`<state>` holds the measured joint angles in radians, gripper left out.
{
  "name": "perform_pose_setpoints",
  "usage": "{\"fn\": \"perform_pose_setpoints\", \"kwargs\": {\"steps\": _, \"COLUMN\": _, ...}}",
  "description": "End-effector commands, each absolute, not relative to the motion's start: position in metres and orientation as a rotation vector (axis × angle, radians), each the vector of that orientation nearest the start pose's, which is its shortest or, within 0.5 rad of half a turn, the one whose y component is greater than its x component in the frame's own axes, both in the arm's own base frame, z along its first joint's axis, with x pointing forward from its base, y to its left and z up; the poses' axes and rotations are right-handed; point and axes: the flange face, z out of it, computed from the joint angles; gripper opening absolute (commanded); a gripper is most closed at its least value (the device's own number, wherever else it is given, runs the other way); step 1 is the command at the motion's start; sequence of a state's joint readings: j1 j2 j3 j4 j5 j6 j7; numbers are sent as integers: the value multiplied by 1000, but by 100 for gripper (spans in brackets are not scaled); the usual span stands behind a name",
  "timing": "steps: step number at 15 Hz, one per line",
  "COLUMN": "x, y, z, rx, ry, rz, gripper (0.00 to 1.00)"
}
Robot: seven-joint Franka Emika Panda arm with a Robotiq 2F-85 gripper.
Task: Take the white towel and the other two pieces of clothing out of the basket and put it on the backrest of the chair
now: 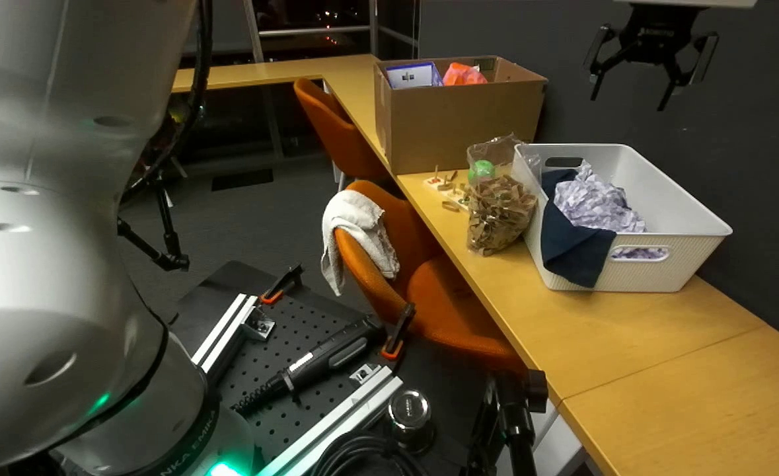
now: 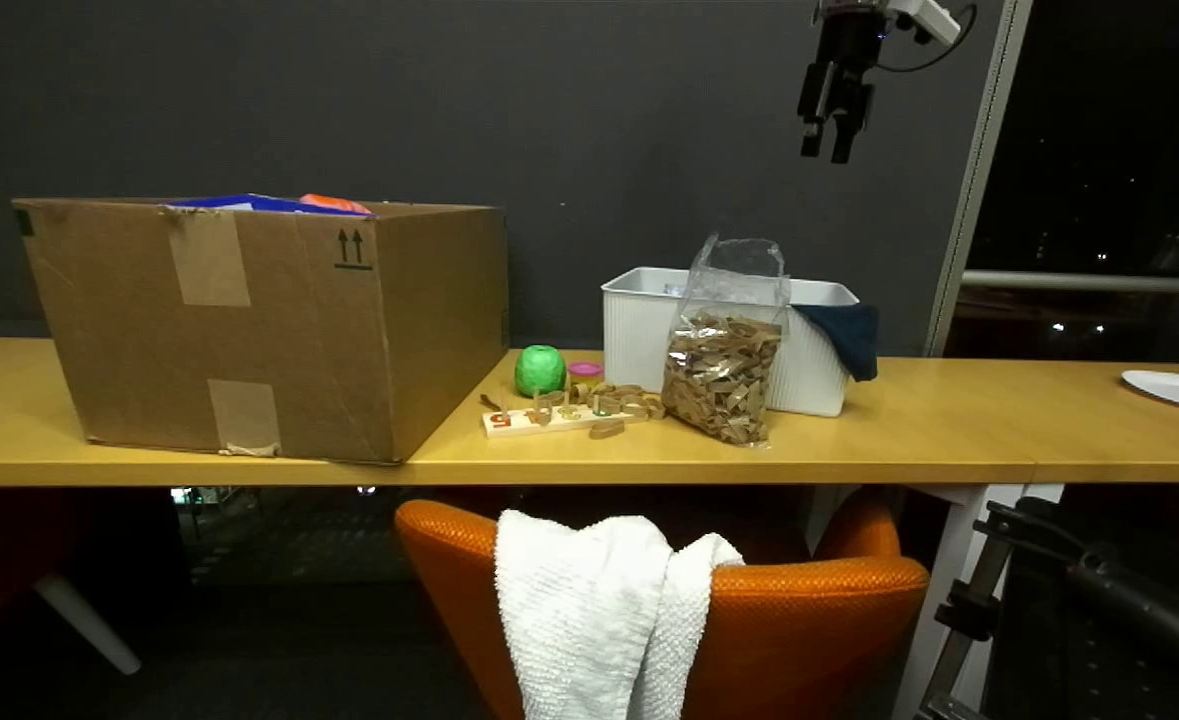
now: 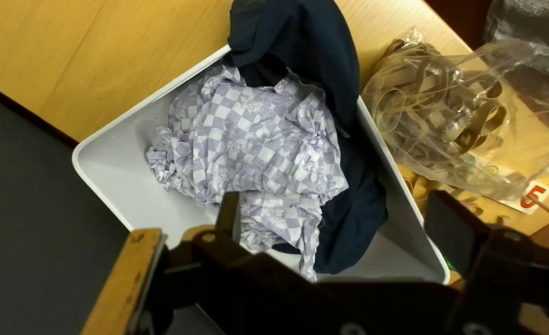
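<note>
at the left of an exterior view, much of the frame is taken up by the white robot arm point(image 1: 45, 231). towards the lower middle, a black handheld tool point(image 1: 330, 354) is laid across a black perforated plate point(image 1: 296, 330). at the centre, the white towel point(image 1: 356, 215) is draped over the backrest point(image 1: 370, 284) of an orange chair point(image 1: 452, 304), which is stood at the wooden table point(image 1: 627, 350); in both exterior views the towel is seen there. in the upper middle, a cardboard box point(image 1: 462, 125) is set on the table, and a blue-and-white box point(image 1: 409, 76) and an orange item point(image 1: 465, 74) are contained in it. to the right of the box, a green ball point(image 2: 540, 371), a wooden pegboard point(image 2: 539, 421) and a clear plastic bag of brown bands point(image 1: 501, 215) are placed, the bag just beside the white plastic basket point(image 1: 667, 268). farther right, a navy garment point(image 1: 571, 244) is hung over the basket's edge with part of it inside, and a crumpled lilac-and-white checked garment point(image 1: 594, 198) is held within the basket; in the middle of the wrist view, the navy one is partly covered by the checked one. at the upper right, the gripper point(image 1: 630, 98) is suspended above the basket, its jaws spread wide and nothing gripped between them; the same gap is shown low in the wrist view
</note>
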<state>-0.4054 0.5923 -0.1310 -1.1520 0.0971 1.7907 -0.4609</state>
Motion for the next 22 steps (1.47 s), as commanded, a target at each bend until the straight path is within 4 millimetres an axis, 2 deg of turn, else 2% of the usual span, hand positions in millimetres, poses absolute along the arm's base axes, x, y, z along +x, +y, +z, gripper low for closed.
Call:
{"fn": "perform_pose_setpoints", "kwargs": {"steps": 1, "x": 654, "y": -364, "z": 449, "rx": -3103, "ry": 151, "rz": -112, "gripper": 100}}
{"fn": "perform_pose_setpoints", "kwargs": {"steps": 5, "x": 662, "y": -383, "z": 411, "rx": -3085, "ry": 163, "rz": -106, "gripper": 100}}
{"fn": "perform_pose_setpoints", "kwargs": {"steps": 7, "x": 671, "y": -385, "z": 388, "rx": -3082, "ry": 167, "rz": -88, "gripper": 100}}
{"fn": "perform_pose_setpoints", "kwargs": {"steps": 11, "x": 699, "y": -363, "z": 341, "rx": -3112, "ry": 122, "rz": -33, "gripper": 100}}
{"fn": "perform_pose_setpoints", "kwargs": {"steps": 14, "x": 711, "y": -353, "z": 313, "rx": -3124, "ry": 113, "rz": -9, "gripper": 100}}
{"fn": "perform_pose_setpoints", "kwargs": {"steps": 18, "x": 719, "y": -350, "z": 286, "rx": -3137, "ry": 147, "rz": 21, "gripper": 100}}
{"fn": "perform_pose_setpoints", "kwargs": {"steps": 22, "x": 723, "y": -352, "z": 275, "rx": -3152, "ry": 177, "rz": -10, "gripper": 100}}
